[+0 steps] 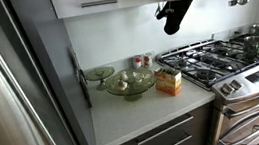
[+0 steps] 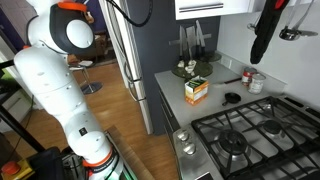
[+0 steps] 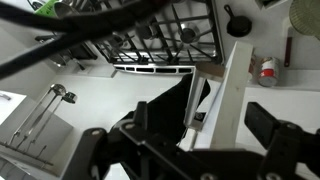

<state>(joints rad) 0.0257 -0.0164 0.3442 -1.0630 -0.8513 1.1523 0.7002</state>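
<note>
My black gripper hangs high in the air under the upper cabinet, above the counter's back edge and beside the stove; its fingers show in neither exterior view. In the wrist view its two fingers stand wide apart with the open cabinet door and its handle between them, so it is open and grips nothing. Below it on the white counter stand a yellow-orange box and a small can. It touches nothing.
A gas stove with pots adjoins the counter. Glass bowls sit at the counter's far end beside a steel fridge. A small black pan lies near the can. The white robot arm stands on the floor side.
</note>
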